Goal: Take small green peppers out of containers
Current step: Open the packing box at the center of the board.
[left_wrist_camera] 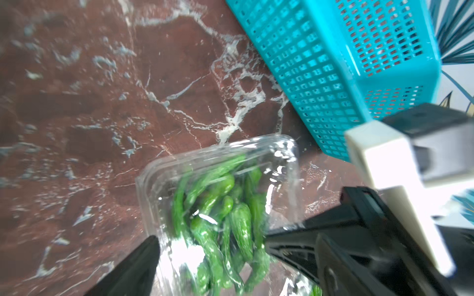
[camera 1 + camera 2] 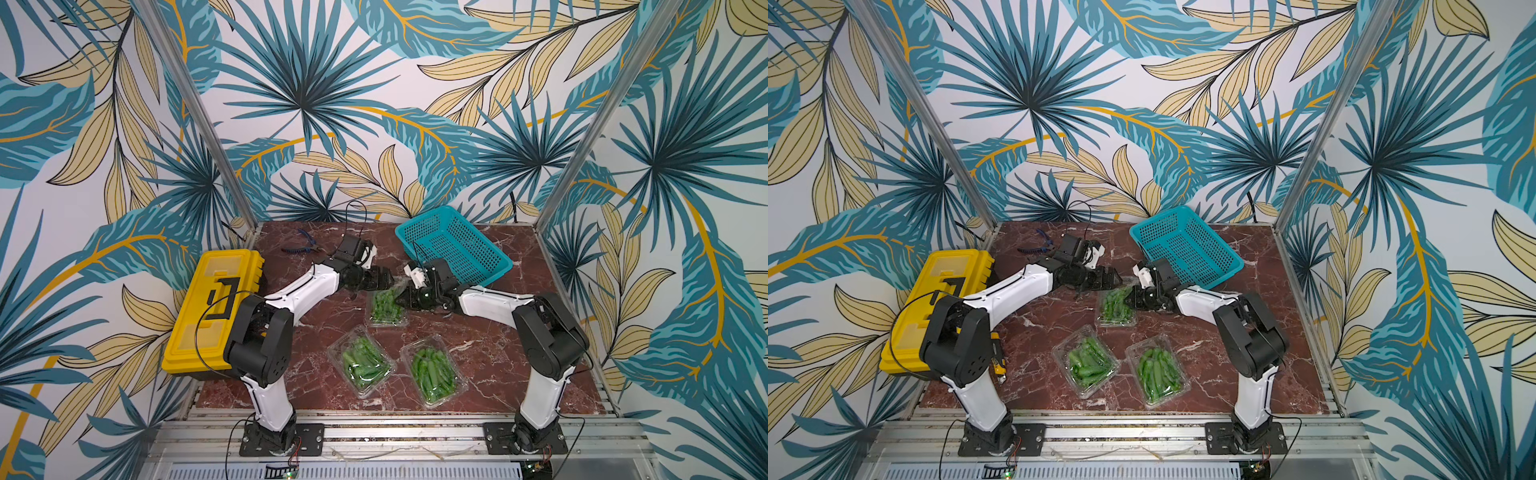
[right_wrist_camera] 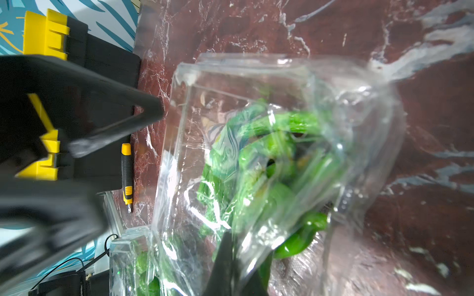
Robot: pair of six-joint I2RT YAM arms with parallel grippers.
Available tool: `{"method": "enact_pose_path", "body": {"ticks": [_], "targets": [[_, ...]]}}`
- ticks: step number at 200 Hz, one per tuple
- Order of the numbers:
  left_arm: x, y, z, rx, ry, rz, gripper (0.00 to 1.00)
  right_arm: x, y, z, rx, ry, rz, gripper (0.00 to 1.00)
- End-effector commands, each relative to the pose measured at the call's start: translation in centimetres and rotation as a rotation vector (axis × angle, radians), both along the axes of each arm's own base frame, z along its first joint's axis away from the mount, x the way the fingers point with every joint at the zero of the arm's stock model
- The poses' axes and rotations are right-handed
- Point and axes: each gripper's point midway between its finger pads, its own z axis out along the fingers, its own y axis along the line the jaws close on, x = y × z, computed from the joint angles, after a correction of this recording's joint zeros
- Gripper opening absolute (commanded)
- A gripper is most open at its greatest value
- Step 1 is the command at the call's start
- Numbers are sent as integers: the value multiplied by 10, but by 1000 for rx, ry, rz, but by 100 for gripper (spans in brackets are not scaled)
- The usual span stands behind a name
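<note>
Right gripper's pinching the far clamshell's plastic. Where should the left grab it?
On the far container, probably the thin rim at its far-left corner, from the left: it lies flat, the lip juts out, the open left gripper hovers there, and the right gripper holds the right edge.

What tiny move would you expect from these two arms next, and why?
Probably the left gripper closes on the rim of the far container to steady it. The right gripper is shut on its clear plastic edge, the left's jaws stand open close by it, and the peppers lie inside.
</note>
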Motion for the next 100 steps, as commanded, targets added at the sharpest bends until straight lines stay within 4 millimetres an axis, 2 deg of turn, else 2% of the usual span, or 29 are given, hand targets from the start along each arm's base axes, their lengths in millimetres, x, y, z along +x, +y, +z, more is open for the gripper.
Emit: {"method": "enact_pose_path", "body": {"ticks": [1, 8, 22, 30, 43, 57, 63, 68, 100], "targets": [[-17, -2, 25, 70, -120, -79, 87, 4, 0, -9, 13, 37, -18, 5], [-21, -4, 25, 93, -138, -95, 81, 6, 1, -7, 25, 38, -18, 5], [-28, -12, 24, 116, -159, -129, 64, 9, 4, -5, 39, 42, -15, 5], [-31, -15, 22, 123, -157, -137, 50, 10, 5, -4, 45, 45, -14, 5], [-32, -17, 16, 126, -140, -134, 33, 11, 8, -2, 59, 44, -11, 5], [-32, -20, 11, 116, -126, -127, 20, 14, 7, -1, 64, 43, -17, 5], [-33, -21, 9, 116, -121, -125, 7, 14, 7, 0, 67, 43, -18, 5], [-33, -22, 7, 113, -118, -127, 0, 15, 7, 0, 68, 45, -23, 5], [-39, -38, 2, 71, -110, -176, 0, 19, 4, 2, 74, 46, -41, 5]]}}
